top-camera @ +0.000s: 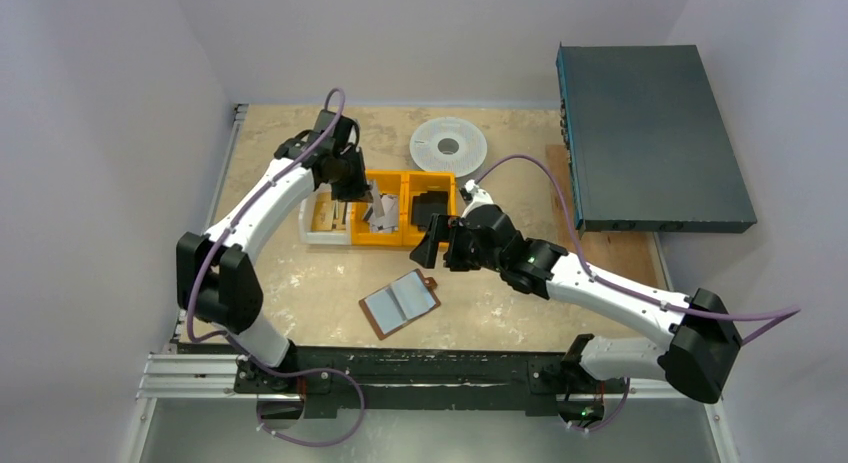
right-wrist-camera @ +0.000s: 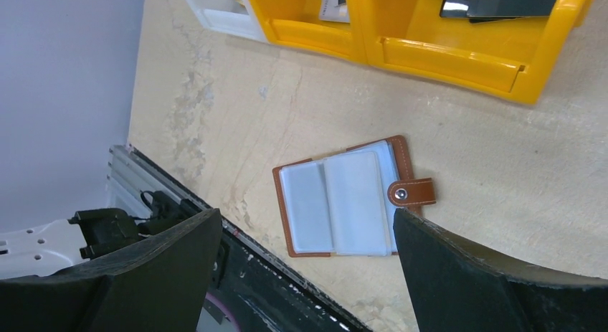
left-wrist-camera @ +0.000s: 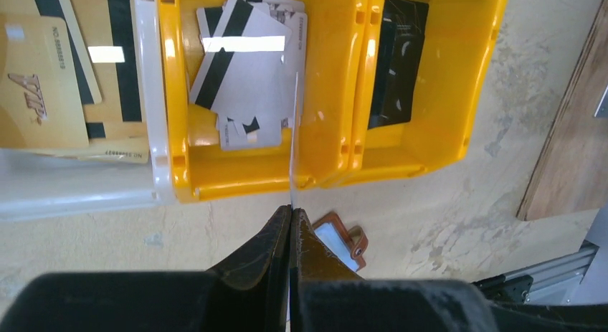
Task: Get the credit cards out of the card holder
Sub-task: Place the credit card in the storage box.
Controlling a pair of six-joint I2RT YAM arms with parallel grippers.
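The brown card holder (top-camera: 400, 303) lies open on the table, its pale grey-blue sleeves facing up and its snap strap to one side. It shows whole in the right wrist view (right-wrist-camera: 344, 203), and a corner shows in the left wrist view (left-wrist-camera: 344, 239). My left gripper (left-wrist-camera: 292, 210) is shut on one thin credit card (left-wrist-camera: 293, 131), seen edge-on above the left yellow bin (left-wrist-camera: 323, 153). Several silvery credit cards (left-wrist-camera: 244, 67) lie in that bin. My right gripper (right-wrist-camera: 307, 216) is open and empty, above the card holder and beside the bins (top-camera: 437, 245).
A white bin with gold cards (left-wrist-camera: 43, 81) stands left of the yellow bins. The right yellow bin holds black cards (left-wrist-camera: 398, 67). A white disc (top-camera: 448, 144) lies behind the bins. A dark flat box (top-camera: 650, 138) sits at the right. A metal rail (top-camera: 400, 368) runs along the near edge.
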